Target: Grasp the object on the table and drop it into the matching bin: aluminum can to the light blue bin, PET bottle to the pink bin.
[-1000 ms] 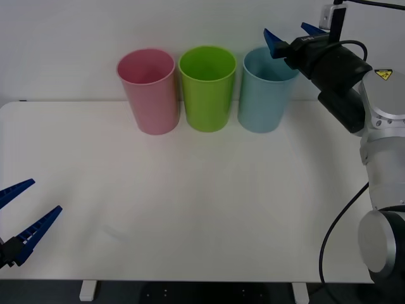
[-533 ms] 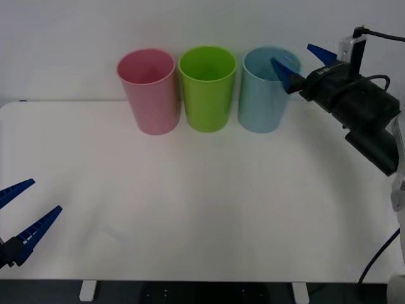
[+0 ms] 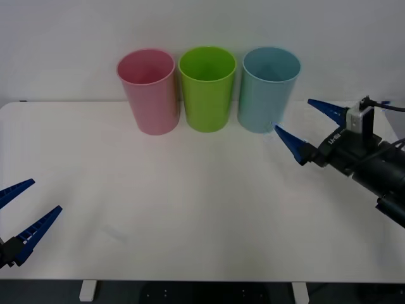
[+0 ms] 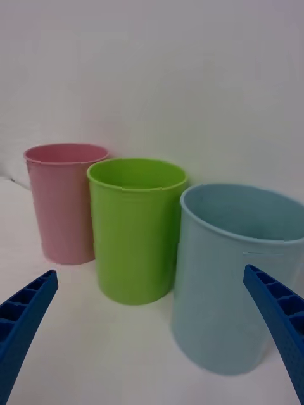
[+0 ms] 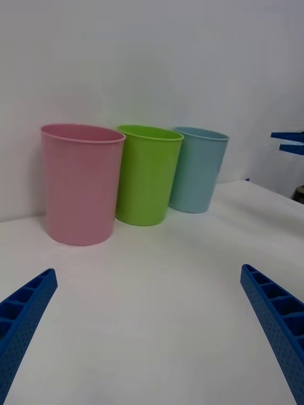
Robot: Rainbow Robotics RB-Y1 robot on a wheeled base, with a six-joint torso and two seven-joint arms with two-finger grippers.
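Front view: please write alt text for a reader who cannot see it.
The right gripper hangs open and empty over the white table, beside the light blue bin. Green bin and pink bin complete the row; the left gripper waits open at the near-left edge.

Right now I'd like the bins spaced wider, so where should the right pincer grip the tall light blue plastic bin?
Pinch the tall light blue plastic bin at its rim, probably on its right side, from above, one finger inside. It stands upright and open-topped, its body looks wide for the open right pincer, and the lime green plastic bin sits close on its left.
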